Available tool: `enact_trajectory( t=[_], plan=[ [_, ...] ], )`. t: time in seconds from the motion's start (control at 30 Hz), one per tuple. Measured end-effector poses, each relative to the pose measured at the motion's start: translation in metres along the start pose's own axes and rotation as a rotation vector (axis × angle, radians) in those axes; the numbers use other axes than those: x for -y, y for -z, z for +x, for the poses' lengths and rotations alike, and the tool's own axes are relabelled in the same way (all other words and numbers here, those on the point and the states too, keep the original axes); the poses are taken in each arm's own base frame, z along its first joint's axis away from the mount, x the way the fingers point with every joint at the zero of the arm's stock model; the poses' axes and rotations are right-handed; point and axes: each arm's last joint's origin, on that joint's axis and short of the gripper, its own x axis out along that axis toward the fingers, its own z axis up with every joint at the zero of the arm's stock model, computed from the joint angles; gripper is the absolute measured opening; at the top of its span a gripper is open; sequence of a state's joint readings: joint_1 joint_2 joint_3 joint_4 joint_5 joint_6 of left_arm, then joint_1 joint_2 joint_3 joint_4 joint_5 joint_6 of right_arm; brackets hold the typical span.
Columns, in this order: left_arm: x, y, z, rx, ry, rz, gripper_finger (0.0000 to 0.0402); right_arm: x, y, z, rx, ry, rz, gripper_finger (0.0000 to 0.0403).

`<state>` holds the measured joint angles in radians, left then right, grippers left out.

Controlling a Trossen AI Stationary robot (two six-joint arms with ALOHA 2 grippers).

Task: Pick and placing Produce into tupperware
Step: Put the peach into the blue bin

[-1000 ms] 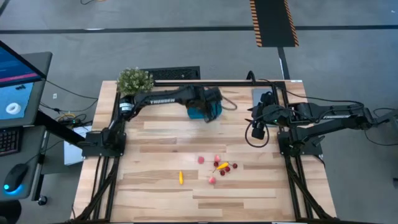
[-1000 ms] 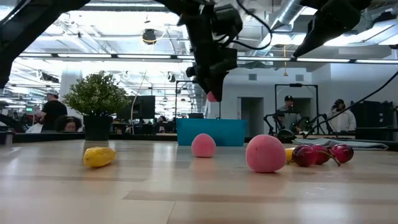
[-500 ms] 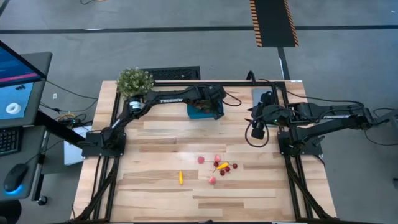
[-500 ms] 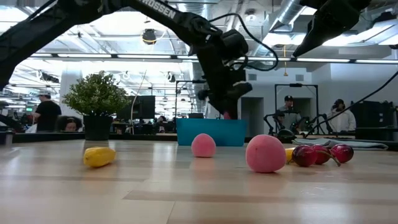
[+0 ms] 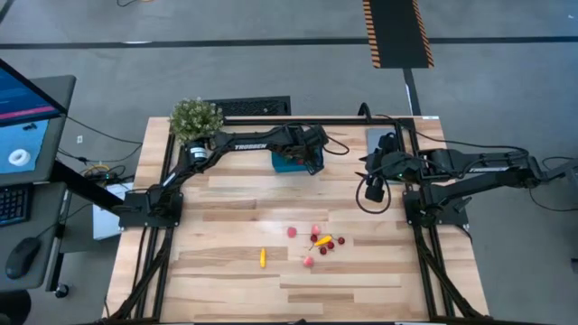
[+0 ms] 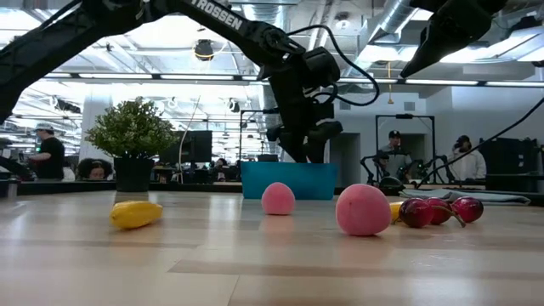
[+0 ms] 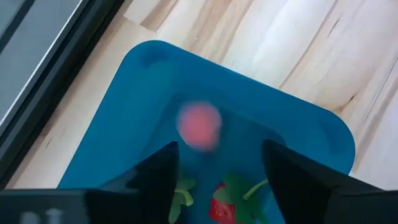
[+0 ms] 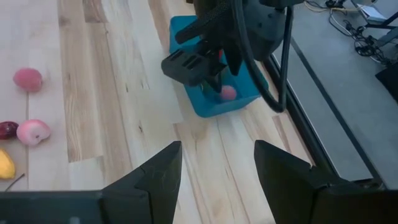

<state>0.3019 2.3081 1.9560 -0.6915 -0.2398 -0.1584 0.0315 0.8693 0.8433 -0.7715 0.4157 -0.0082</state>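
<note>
Since a second earlier, the left gripper [image 5: 305,159] had come down lower over the tupperware [image 5: 287,162], and its jaws had parted, wide and empty, with a pink piece [image 7: 199,125] loose below them inside the tupperware, beside a strawberry [image 7: 222,208]. Well apart from the tupperware, toward the table's near edge, the other produce [image 5: 318,246] lay clustered, a yellow piece [image 5: 263,257] off alone. Near the tupperware's right side, the right gripper [image 5: 373,191] hung idle, fingers spread, holding nothing.

White "TROSSEN" lettering along the left arm [image 5: 244,144], partly legible in the low view.
</note>
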Motion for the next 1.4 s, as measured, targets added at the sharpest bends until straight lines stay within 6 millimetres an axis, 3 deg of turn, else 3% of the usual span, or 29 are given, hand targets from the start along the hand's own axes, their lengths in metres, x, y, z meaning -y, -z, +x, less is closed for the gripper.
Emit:
enact_trajectory(
  t=[0.23, 0.37, 0.6, 0.83, 1.1, 1.4],
  plan=[
    [0.003, -0.004, -0.011, -0.035, 0.047, -0.001, 0.0255, 0.0, 0.0, 0.0, -0.002, 0.0, -0.001, 0.0225],
    [0.014, -0.013, -0.037, -0.049, 0.063, 0.036, 0.0256, 0.0, 0.0, 0.0, -0.002, 0.0, -0.001, 0.0225],
    [0.054, -0.016, -0.096, -0.082, 0.107, 0.157, 0.0256, 0.0, 0.001, 0.0, -0.008, 0.0, -0.004, 0.0225],
    [0.1, 0.007, -0.146, -0.146, 0.135, 0.2, 0.0256, 0.0, 0.001, 0.0, -0.007, 0.0, -0.003, 0.0225],
    [0.138, 0.043, -0.205, -0.179, 0.136, 0.189, 0.0256, 0.0, 0.001, 0.0, -0.006, 0.0, -0.003, 0.0225],
    [0.181, 0.08, -0.229, -0.242, 0.208, 0.214, 0.0256, 0.0, 0.001, 0.0, -0.006, 0.0, -0.003, 0.0225]
  ],
)
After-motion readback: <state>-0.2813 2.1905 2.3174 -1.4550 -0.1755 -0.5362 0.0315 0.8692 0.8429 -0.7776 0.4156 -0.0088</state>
